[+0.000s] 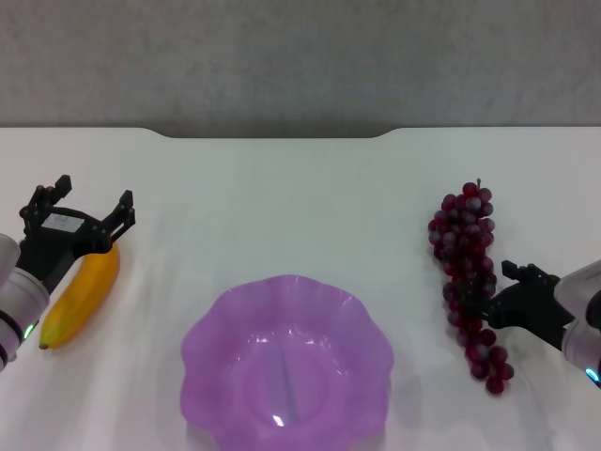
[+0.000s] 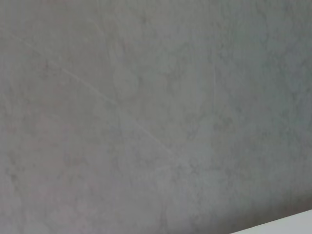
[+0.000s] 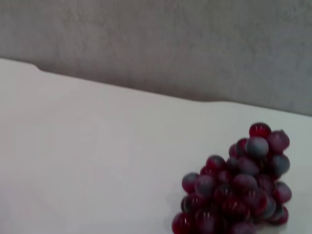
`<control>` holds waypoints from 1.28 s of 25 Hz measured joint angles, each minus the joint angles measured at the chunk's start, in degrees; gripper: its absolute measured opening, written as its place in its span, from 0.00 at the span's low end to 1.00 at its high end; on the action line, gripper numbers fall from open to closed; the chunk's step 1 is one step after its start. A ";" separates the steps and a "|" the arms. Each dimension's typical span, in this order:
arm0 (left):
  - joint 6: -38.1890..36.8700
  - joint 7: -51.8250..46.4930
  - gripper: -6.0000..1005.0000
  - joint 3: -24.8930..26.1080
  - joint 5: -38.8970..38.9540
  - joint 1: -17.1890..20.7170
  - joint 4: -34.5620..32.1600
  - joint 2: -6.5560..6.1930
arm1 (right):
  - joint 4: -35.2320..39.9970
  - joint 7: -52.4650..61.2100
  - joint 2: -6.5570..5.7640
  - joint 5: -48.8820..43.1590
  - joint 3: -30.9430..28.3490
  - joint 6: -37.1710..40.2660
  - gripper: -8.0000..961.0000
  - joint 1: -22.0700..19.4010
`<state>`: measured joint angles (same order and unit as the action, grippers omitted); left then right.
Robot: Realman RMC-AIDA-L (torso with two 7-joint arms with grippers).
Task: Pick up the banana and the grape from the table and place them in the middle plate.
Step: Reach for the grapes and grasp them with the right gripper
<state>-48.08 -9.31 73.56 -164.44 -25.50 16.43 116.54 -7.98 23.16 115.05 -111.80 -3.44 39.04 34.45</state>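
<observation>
The banana lies on the white table at the left, left of the purple scalloped middle plate, which holds nothing. My left gripper is open, high above the banana's far end. The grape bunch lies at the right, its stem pointing away from me. My right gripper is open and reaches in from the right, one finger over the bunch's lower half, the other still right of it. The right wrist view shows the bunch's far end close by. The left wrist view shows neither fruit.
The table's far edge has a notch with a grey wall behind it. The left wrist view shows only that wall and a sliver of table. Bare tabletop lies between the plate and the far edge.
</observation>
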 joint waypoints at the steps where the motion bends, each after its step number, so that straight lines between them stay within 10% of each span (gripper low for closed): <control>1: 0.00 0.00 0.90 0.00 0.00 0.00 0.00 0.00 | 0.00 0.00 0.00 -0.12 0.06 -0.56 0.85 0.08; 32: 0.00 -0.01 0.90 -0.62 0.00 0.09 0.62 0.00 | -0.12 -0.19 0.00 -0.43 2.02 -3.71 0.69 1.91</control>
<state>-48.07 -9.32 72.94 -164.44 -25.41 17.05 116.54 -8.10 22.96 115.05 -112.23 -1.42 35.33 36.37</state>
